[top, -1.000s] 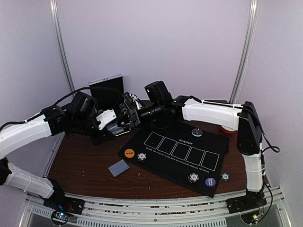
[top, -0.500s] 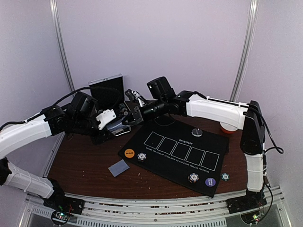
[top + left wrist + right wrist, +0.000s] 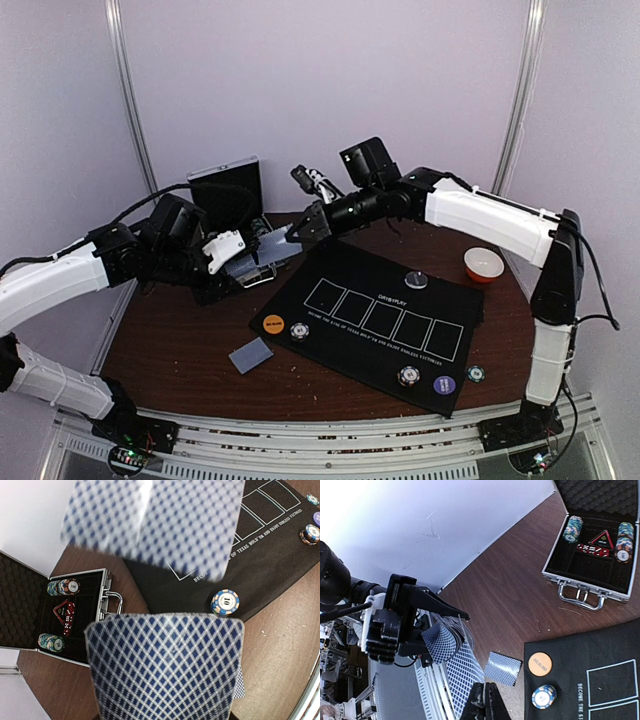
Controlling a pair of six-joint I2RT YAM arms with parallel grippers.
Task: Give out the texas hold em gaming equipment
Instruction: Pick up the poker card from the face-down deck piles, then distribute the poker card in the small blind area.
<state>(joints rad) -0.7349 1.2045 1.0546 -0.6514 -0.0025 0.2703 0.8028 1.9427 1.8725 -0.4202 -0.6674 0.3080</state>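
Observation:
My left gripper (image 3: 248, 268) is shut on a deck of blue-diamond-backed playing cards (image 3: 165, 665), held above the table left of the black mat (image 3: 440, 300). My right gripper (image 3: 298, 232) is shut on one card (image 3: 462, 677), held just right of the deck; it shows blurred in the left wrist view (image 3: 155, 525). One card (image 3: 250, 355) lies face down on the table. On the mat are an orange button (image 3: 273, 323), a chip (image 3: 299, 331), a dark silver button (image 3: 416, 280), another chip (image 3: 407, 376) and a purple button (image 3: 444, 384). A third chip (image 3: 475, 374) sits at the mat's right edge.
An open aluminium case (image 3: 592, 555) with chip stacks and red dice stands at the back left. An orange-and-white bowl (image 3: 484, 264) sits at the back right. The mat's five white rectangles hold nothing. The two arms nearly meet over the mat's back left corner.
My right gripper has pulled up and to the right, away from the left gripper, with a card drawn off the deck. The left arm has stayed put.

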